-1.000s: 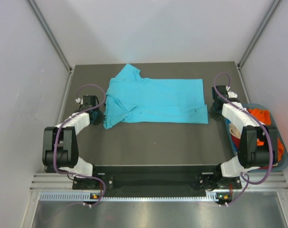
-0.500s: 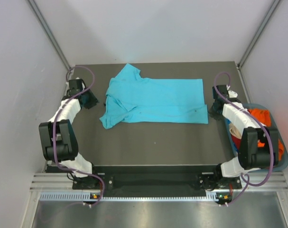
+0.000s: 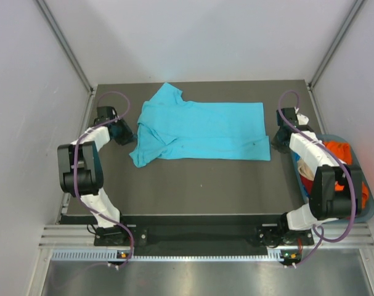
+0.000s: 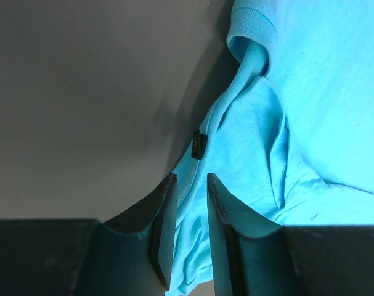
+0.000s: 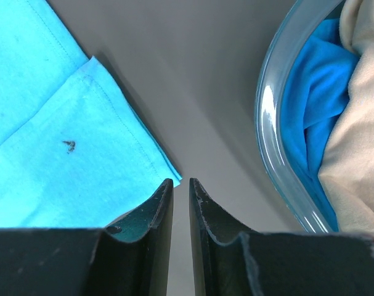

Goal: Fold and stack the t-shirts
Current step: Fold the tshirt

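From above, the left arm (image 3: 91,143) has swung back right toward the turquoise t-shirt (image 3: 202,131), which lies flat on the surface (image 3: 205,185). Its jaws are just beside the collar end, no longer clear of it. The right arm (image 3: 310,151) has not moved and reaches to the shirt's near right corner. Left wrist: jaws narrowly apart over the t-shirt's (image 4: 322,92) edge, gripping nothing. Right wrist: jaws narrowly apart over bare surface, the t-shirt's (image 5: 51,123) corner just left, the basket (image 5: 270,123) right

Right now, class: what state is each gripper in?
Left gripper: slightly open at the turquoise t-shirt edge; no grip visible.
Right gripper: slightly open, empty, beside the t-shirt's corner.
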{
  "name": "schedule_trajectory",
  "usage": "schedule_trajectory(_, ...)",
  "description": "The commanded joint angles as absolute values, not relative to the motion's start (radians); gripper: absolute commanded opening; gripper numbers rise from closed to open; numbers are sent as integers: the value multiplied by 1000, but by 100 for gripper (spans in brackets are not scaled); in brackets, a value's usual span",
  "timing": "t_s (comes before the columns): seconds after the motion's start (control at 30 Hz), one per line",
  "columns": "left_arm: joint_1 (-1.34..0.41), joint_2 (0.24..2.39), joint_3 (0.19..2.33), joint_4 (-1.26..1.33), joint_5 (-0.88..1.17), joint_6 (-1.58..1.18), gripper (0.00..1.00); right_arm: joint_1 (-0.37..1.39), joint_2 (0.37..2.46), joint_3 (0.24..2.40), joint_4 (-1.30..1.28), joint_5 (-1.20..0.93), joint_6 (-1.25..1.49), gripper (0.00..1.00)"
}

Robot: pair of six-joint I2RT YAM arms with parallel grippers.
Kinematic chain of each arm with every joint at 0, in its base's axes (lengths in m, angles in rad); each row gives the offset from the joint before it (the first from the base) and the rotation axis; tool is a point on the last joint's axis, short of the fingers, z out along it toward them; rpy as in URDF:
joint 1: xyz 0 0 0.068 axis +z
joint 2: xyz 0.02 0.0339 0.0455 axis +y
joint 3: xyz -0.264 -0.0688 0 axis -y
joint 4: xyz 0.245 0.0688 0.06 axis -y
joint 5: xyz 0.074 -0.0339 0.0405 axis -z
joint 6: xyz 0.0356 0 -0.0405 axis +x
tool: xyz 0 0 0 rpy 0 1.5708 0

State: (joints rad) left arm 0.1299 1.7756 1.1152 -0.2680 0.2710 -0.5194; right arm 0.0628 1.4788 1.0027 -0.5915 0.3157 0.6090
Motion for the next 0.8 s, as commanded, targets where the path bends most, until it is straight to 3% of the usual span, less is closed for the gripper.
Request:
schedule_trajectory(0.0, 127, 1792, 1141, -201, 261, -497, 31, 63, 1482, 1042, -568, 316, 592, 17)
schedule_trajectory(0.2, 127, 1841, 1172, -187, 252, -486, 27, 63, 1486, 1032, -555, 318, 589, 18)
schedule_trajectory(0.37, 115, 1835, 1184, -186, 171, -482, 5, 63, 1497, 1008, -525, 302, 589, 17)
schedule_trajectory(0.47, 103, 1821, 1187, -172, 138, -472, 0, 63, 1506, 994, -512, 296, 589, 17)
schedule_trajectory(0.67, 91, 1832, 1187, -169, 147, -466, 0, 64, 1540, 997, -502, 290, 589, 17)
schedule_trajectory(0.7, 91, 1827, 1184, -169, 134, -471, 10, 64, 1543, 1000, -500, 290, 589, 17)
schedule_trajectory(0.77, 92, 1825, 1171, -149, 132, -494, 20, 64, 1549, 1005, -497, 284, 589, 17)
